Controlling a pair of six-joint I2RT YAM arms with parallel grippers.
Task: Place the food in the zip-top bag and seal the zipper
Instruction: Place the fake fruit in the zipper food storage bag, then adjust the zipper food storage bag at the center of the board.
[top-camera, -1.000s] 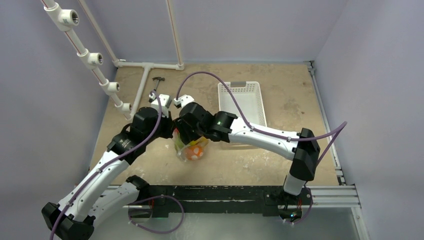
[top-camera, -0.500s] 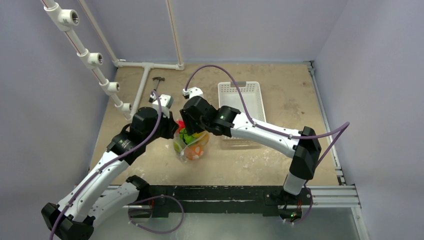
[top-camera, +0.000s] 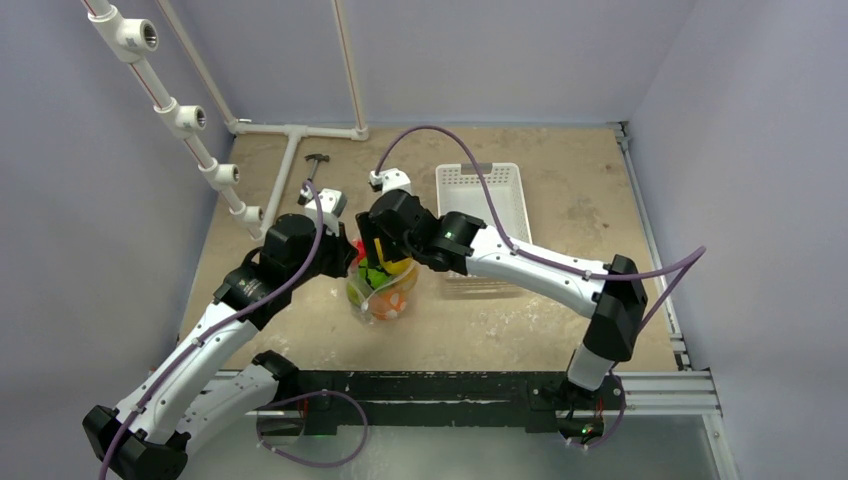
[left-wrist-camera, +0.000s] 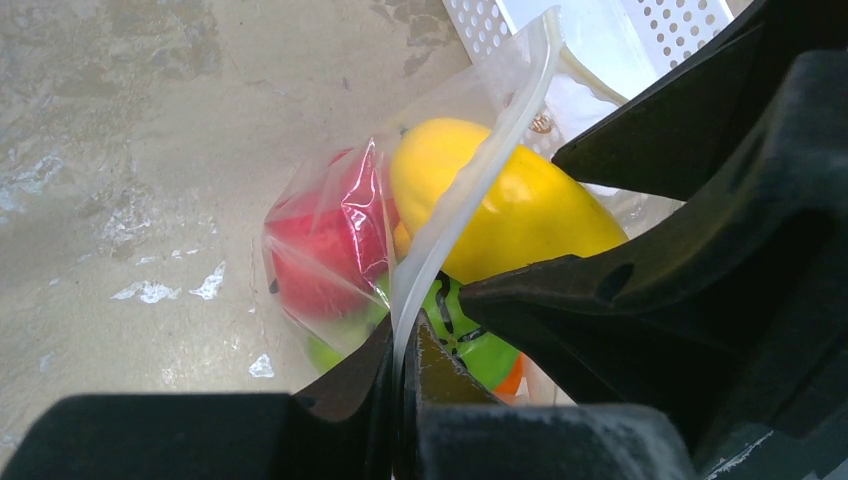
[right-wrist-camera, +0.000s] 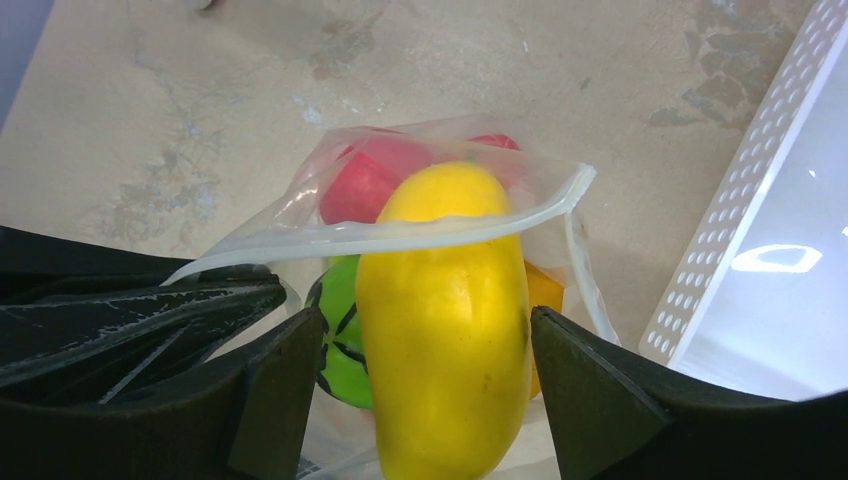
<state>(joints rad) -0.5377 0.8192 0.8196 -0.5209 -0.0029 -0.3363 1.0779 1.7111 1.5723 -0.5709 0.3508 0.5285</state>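
Bag (right-wrist-camera: 290, 215) — clear, crinkly, agape — glossy yellow fruit (right-wrist-camera: 445, 300) topmost.

From where I stand, the space over the zip-top bag (top-camera: 383, 297) is crowded. The left pincer (left-wrist-camera: 403, 345) is clamped on one end of the zipper (left-wrist-camera: 475, 170). The right pincer (right-wrist-camera: 428, 335) stands spread above the mouth, and a yellow fruit (right-wrist-camera: 445, 345) fills the gap between its fingers. The white basket (top-camera: 500, 178) sits just beside the bag on the right, leaving little room there. Bare table (top-camera: 320, 330) lies open at the near left and along the far right. Pipes (top-camera: 203, 148) line the left wall.
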